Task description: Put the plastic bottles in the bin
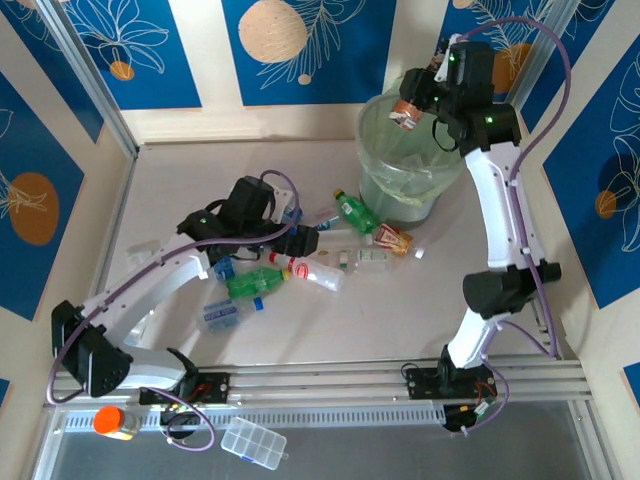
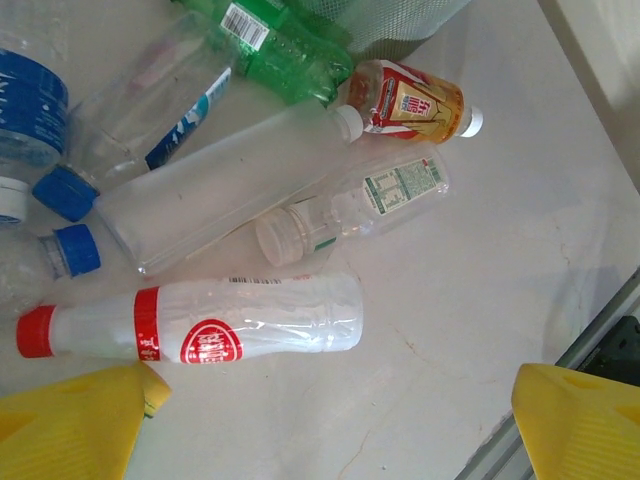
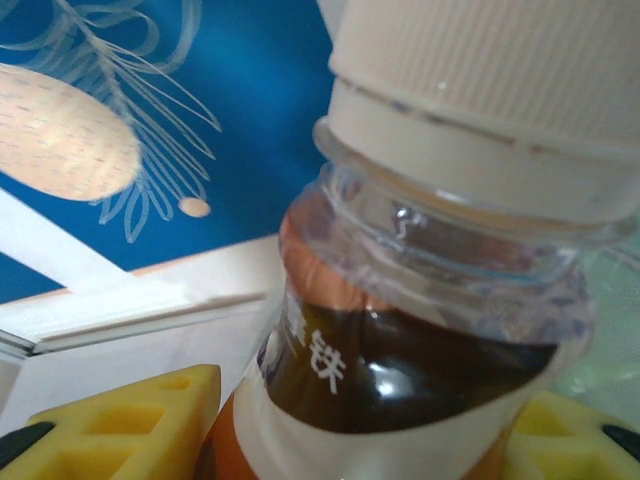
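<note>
My right gripper (image 1: 412, 108) is shut on a brown-labelled plastic bottle (image 3: 420, 330) with a white cap, held over the bin (image 1: 372, 135), a pale-green basket at the back right. The yellow fingers (image 3: 120, 420) flank the bottle's body. My left gripper (image 2: 330, 430) hangs open over the pile of bottles in the middle of the table. Just above its fingertips lies a clear bottle with a red cap and red label (image 2: 250, 320). Beyond it lie a small clear bottle (image 2: 350, 205), an orange-labelled one (image 2: 410, 100), a green one (image 2: 290, 50) and blue-capped ones (image 2: 75, 250).
An orange-capped jar (image 1: 115, 422) and a clear compartment box (image 1: 253, 443) sit below the front rail (image 1: 330, 378). More bottles lie beside the left arm: a green one (image 1: 255, 283) and a crushed clear one (image 1: 220, 314). Walls close in the table on three sides.
</note>
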{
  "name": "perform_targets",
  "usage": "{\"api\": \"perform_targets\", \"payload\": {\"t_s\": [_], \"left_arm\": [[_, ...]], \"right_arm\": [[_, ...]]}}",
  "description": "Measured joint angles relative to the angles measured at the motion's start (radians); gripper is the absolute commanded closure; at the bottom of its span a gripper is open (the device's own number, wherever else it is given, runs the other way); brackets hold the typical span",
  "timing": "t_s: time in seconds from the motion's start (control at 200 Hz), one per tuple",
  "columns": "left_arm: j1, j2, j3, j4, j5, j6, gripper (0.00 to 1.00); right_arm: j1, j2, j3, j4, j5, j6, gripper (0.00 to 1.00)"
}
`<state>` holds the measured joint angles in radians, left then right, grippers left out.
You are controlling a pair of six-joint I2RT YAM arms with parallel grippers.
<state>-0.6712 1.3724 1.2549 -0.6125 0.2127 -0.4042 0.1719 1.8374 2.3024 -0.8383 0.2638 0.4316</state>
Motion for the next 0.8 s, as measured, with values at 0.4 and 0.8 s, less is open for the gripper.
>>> {"api": "perform_targets", "payload": {"t_s": [0.4,0.8], "left_arm": [[0.080,-0.032,-0.040,0.002,0.003,-0.036,0.05],[0.080,-0.186,-0.141,-0.061,-0.055,-0.051,0.05]], "right_arm": [[-0.013,0.337,0.114,-0.241,-0.079,0.087,0.64],[-0.013,0.558,0.244,-0.346,-0.120,0.081,0.50]]}}
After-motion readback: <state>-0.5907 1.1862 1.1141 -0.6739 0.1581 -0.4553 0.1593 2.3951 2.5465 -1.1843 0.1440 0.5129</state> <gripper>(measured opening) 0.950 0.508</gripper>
